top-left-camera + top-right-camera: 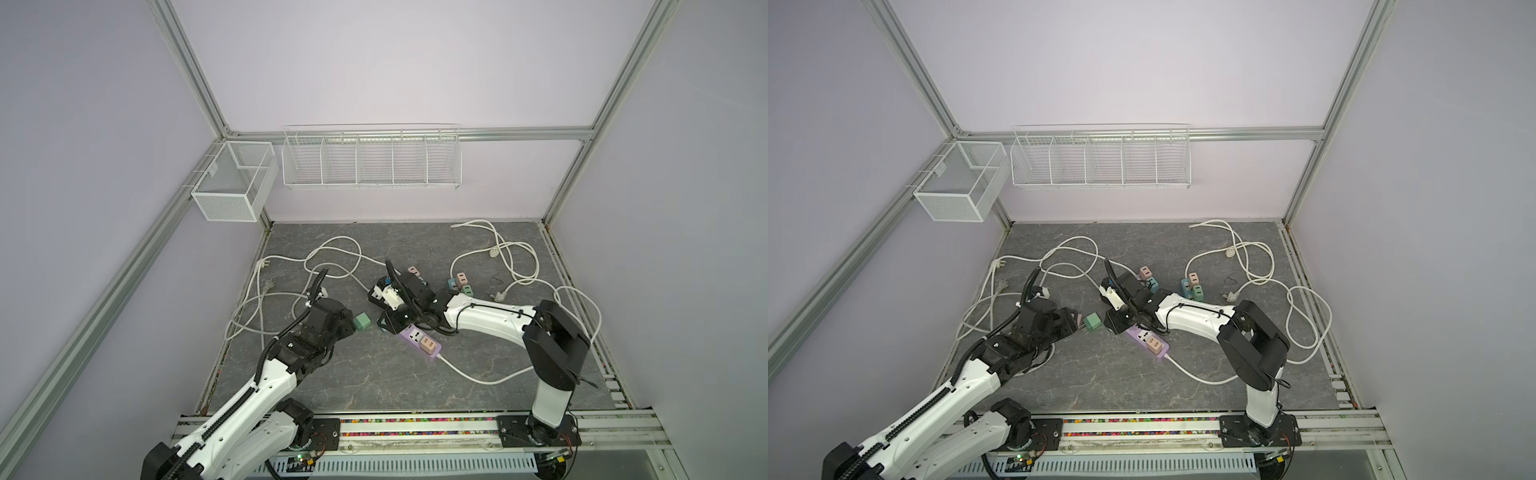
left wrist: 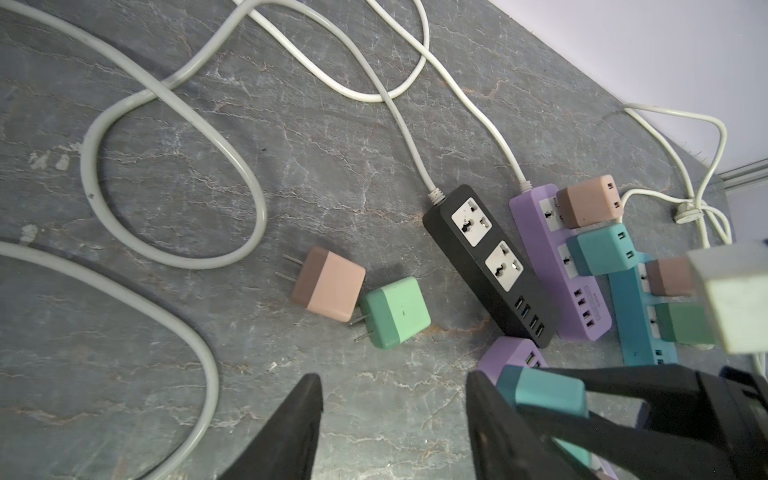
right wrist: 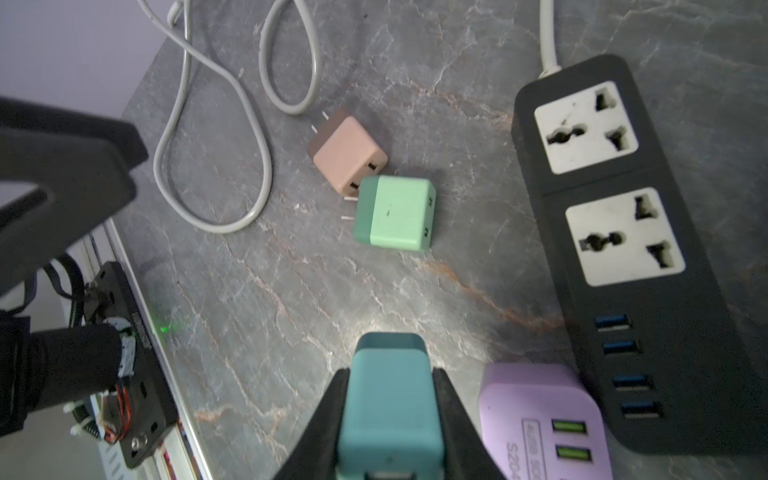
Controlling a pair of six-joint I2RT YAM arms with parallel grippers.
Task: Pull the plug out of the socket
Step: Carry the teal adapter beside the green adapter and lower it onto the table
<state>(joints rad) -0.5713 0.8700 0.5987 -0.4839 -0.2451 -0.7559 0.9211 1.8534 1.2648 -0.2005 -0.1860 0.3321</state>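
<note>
- Wrist views show the right fingers [image 3: 320,424] clamping the teal plug [image 3: 390,403] beside the purple strip [image 3: 536,415]; both top views hide it under the arm.
- The left fingers [image 2: 291,436] gape, empty.
- Loose on the counter [image 2: 249,353] by the black strip [image 2: 486,266] lie the green plug [image 2: 395,311] and pink plug [image 2: 328,282].

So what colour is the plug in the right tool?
Teal plug, darker at one end; best in the right wrist view.

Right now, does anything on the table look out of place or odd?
Two loose plugs lie tipped on their sides, prongs bare, on the grey stone-look table: a pink cube plug and a green cube plug, beside the black power strip with empty sockets. White cables sprawl in loops. Nothing looks damaged.
</note>
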